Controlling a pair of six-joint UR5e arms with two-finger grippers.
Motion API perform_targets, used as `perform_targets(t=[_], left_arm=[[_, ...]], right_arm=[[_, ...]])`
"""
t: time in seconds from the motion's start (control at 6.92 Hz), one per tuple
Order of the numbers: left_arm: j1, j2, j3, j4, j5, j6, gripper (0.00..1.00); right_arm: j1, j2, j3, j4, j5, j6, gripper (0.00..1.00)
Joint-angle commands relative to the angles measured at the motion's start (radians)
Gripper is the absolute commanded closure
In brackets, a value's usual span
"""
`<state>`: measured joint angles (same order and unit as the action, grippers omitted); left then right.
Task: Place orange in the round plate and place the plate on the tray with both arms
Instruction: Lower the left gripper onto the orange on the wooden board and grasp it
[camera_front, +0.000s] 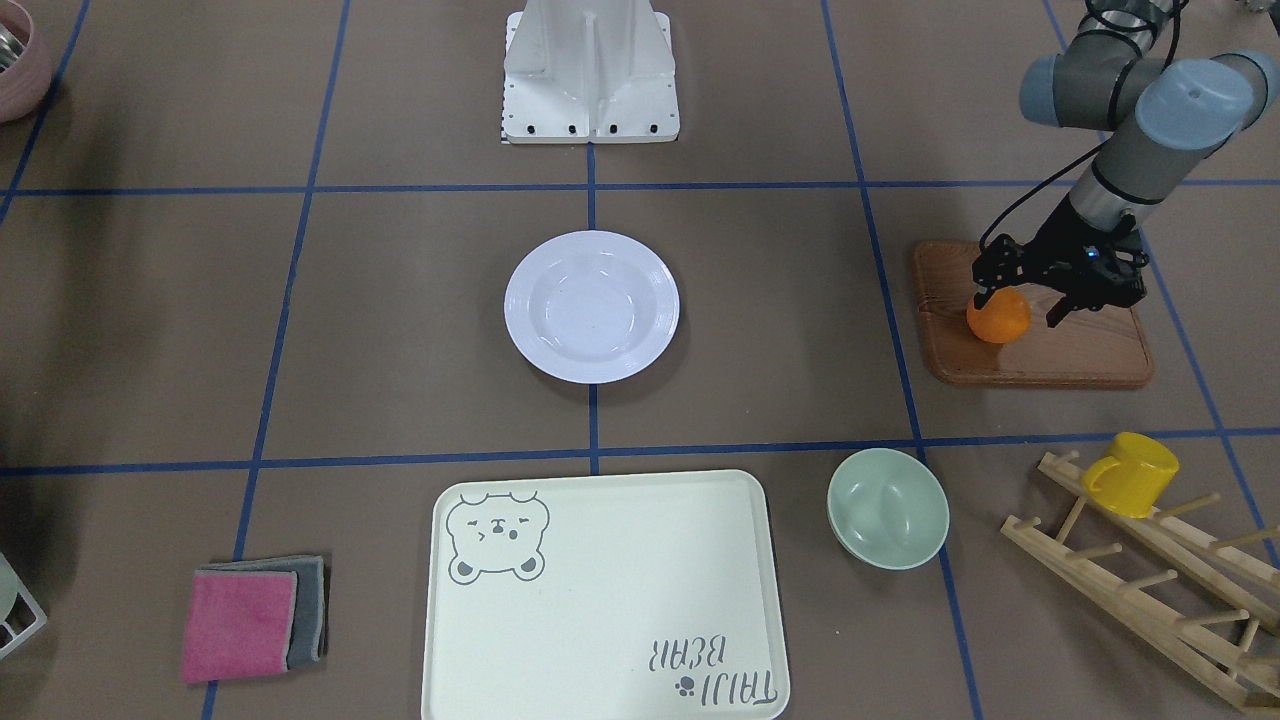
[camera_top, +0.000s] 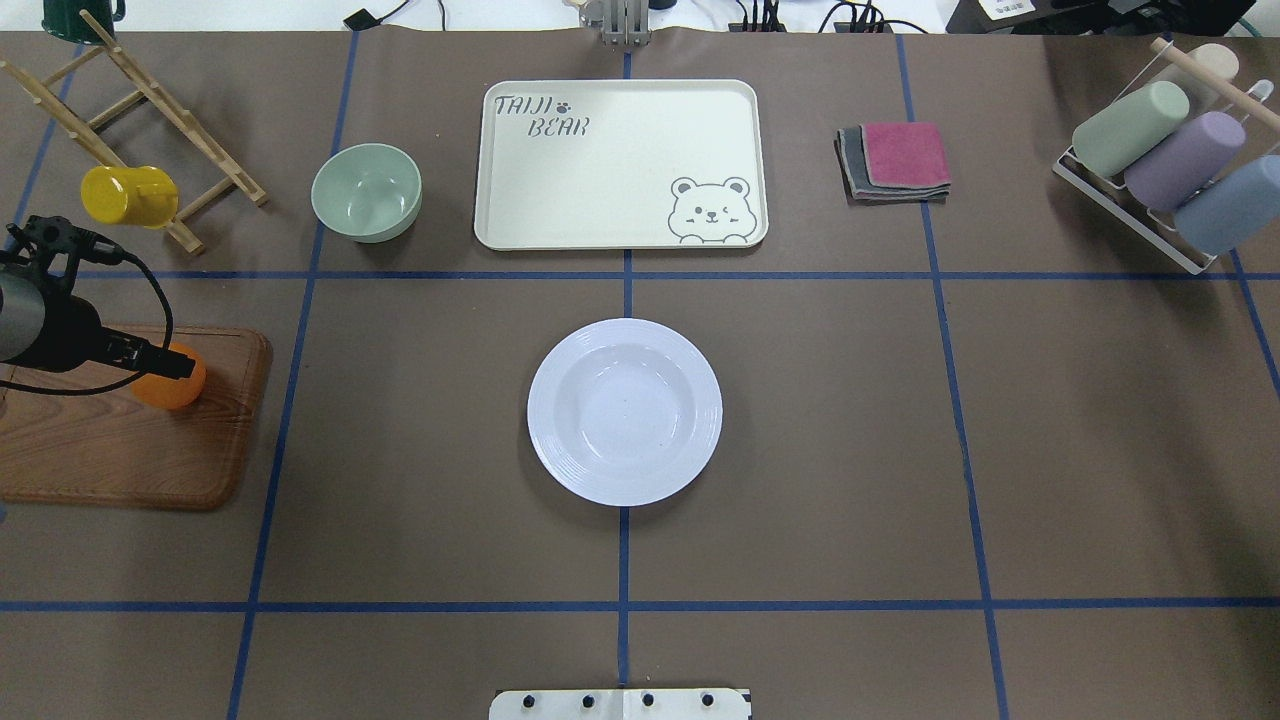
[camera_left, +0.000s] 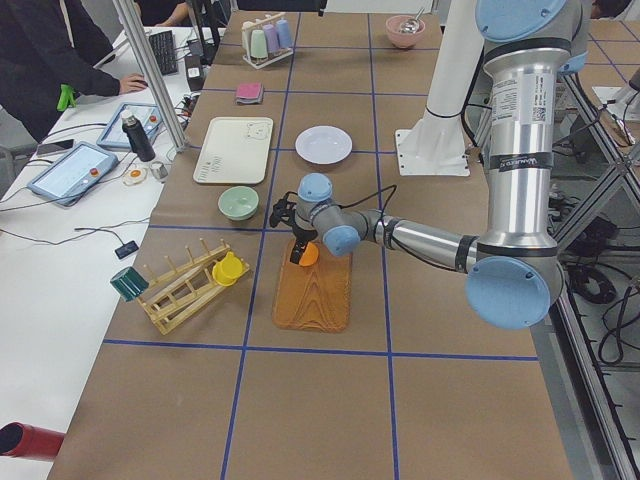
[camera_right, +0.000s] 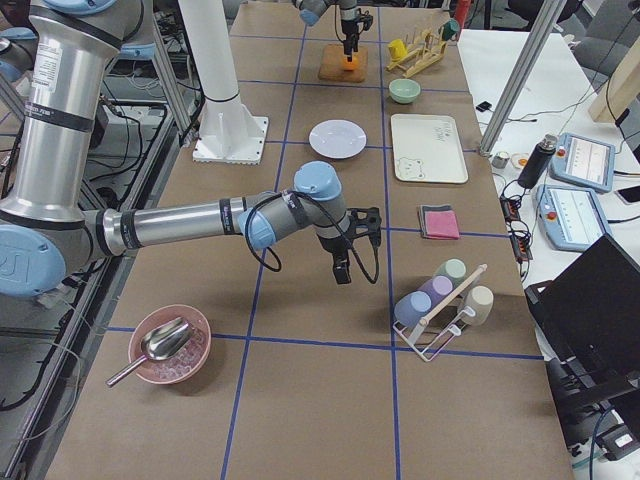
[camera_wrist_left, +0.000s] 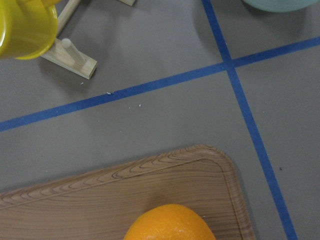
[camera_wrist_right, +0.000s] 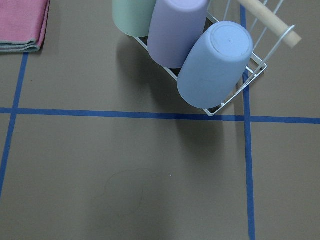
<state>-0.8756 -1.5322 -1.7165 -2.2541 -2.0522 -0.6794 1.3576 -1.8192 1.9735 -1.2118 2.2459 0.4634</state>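
The orange (camera_front: 1000, 320) rests on a brown wooden board (camera_front: 1060, 350) on the robot's left side. My left gripper (camera_front: 1020, 308) is open and hangs over it, one finger at the fruit's edge and the other a little apart from it. The left wrist view catches only the top of the orange (camera_wrist_left: 170, 225). The white round plate (camera_front: 520, 300) sits bare at the table's middle. Beyond it lies the cream bear tray (camera_front: 600, 600), with nothing on it. My right gripper (camera_right: 340, 275) hovers above bare table near the cup rack; it is open.
A pale green bowl (camera_front: 888, 508) stands beside the tray. A yellow mug (camera_front: 1130, 473) hangs on a wooden peg rack (camera_front: 1150, 570). Folded pink and grey cloths (camera_front: 250, 620) lie on the tray's other side. A wire rack of cups (camera_top: 1160, 160) stands far right.
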Motion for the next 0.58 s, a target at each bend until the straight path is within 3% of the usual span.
perform_targets(t=[0.0,0.14,0.29,0.43], left_arm=[[0.015,-0.008,0.063,-0.087,-0.009,-0.023,0.01],[0.044,-0.008,0.063,-0.088,-0.005,-0.04,0.02],[0.047,-0.002,0.06,-0.105,-0.005,-0.042,0.46],[0.044,0.003,0.057,-0.117,-0.002,-0.04,0.99]], right_arm=[[0.0,0.0,-0.001,0.001,-0.002,-0.002,0.0],[0.0,-0.002,-0.001,0.002,-0.002,-0.002,0.0],[0.0,-0.003,-0.001,0.002,-0.002,-0.002,0.0],[0.0,-0.003,0.001,0.002,-0.002,-0.002,0.0]])
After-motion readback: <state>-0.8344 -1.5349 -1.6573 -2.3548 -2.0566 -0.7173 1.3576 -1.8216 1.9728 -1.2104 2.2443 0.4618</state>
